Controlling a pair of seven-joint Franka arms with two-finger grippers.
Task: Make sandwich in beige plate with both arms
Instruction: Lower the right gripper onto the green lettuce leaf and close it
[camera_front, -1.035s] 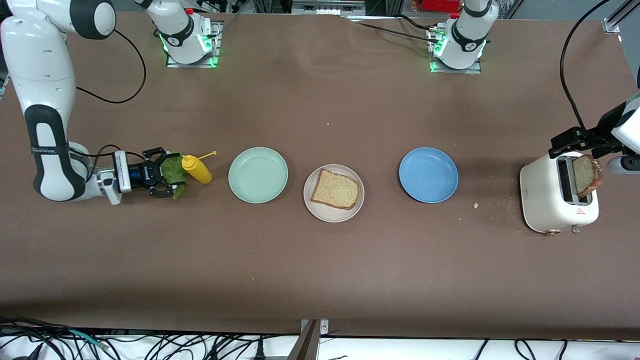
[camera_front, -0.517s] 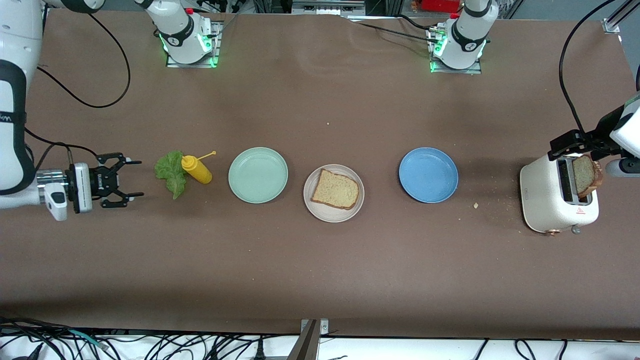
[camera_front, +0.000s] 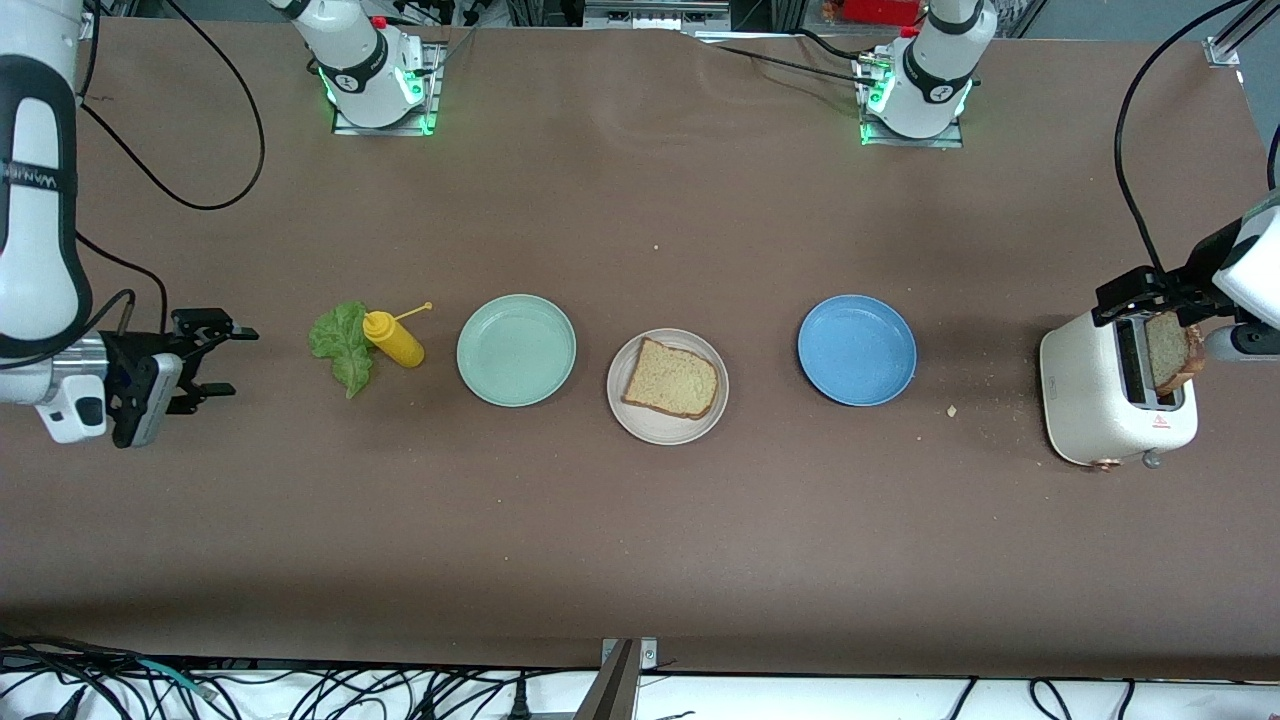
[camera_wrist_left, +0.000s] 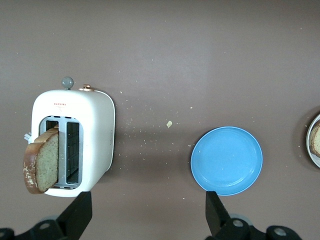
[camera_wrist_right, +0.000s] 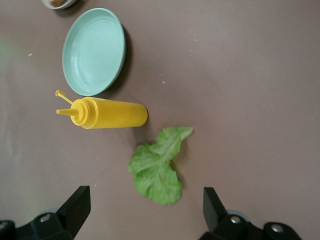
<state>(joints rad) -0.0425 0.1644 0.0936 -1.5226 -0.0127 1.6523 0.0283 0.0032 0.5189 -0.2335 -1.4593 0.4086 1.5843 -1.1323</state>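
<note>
Right tool (camera_front: 215, 360): fingers spread, empty, over bare tabletop (camera_front: 640, 540) toward the right arm's end from the lettuce leaf (camera_front: 342, 345). Left tool (camera_front: 1150, 295): spread, over the toaster (camera_front: 1100, 400), second bread slice (camera_front: 1170, 350) in its slot. Beige plate (camera_front: 640, 420) holds one bread slice (camera_front: 670, 377).

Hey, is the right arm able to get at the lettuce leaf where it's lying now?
Probably yes. The right tool is open, and nothing lies between it and the lettuce leaf. The leaf lies flat on the table; the yellow bottle lies close to its edge toward the plates, so that side is crowded.
</note>
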